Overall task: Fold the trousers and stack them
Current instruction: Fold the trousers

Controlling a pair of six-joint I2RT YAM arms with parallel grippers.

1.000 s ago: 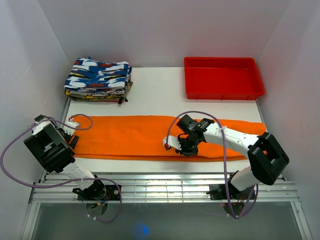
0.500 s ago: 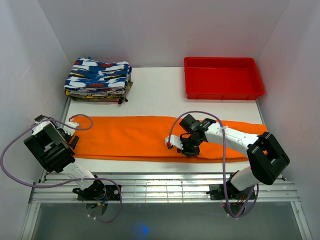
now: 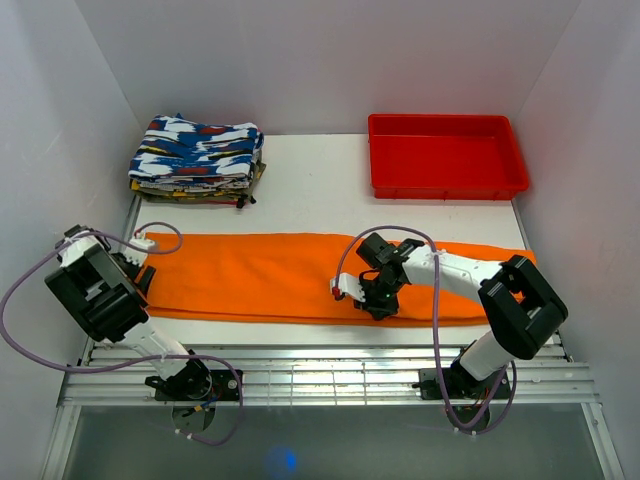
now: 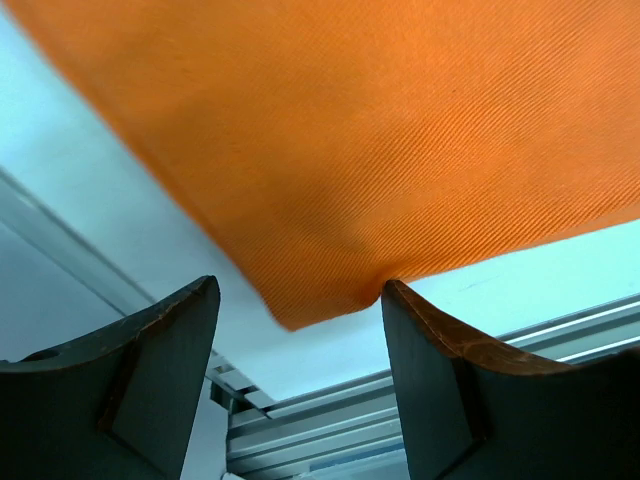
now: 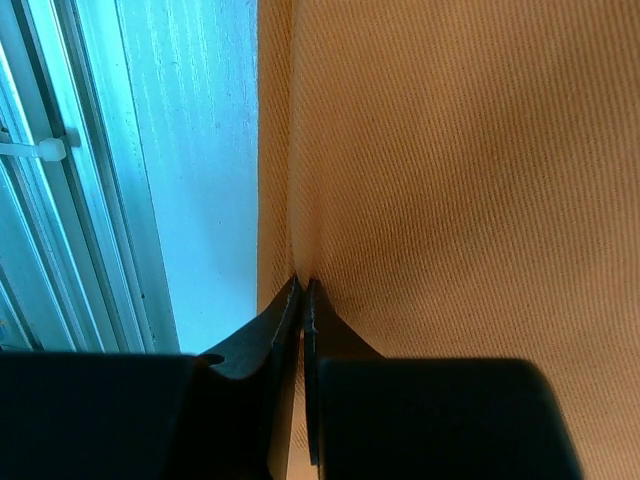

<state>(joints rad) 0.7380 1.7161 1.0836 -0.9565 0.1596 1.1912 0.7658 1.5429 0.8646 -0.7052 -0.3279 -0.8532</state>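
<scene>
While the left gripper [image 4: 300, 290] stands spread, the right gripper [image 5: 302, 284] (pressed together) touches trousers [image 3: 250, 275]

Trousers [image 3: 250, 272] right end partly hidden under right arm [image 3: 458, 269].

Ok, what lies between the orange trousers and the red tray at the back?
Nothing. In the top view only a bare stretch of white table separates the trousers from the red tray.
</scene>
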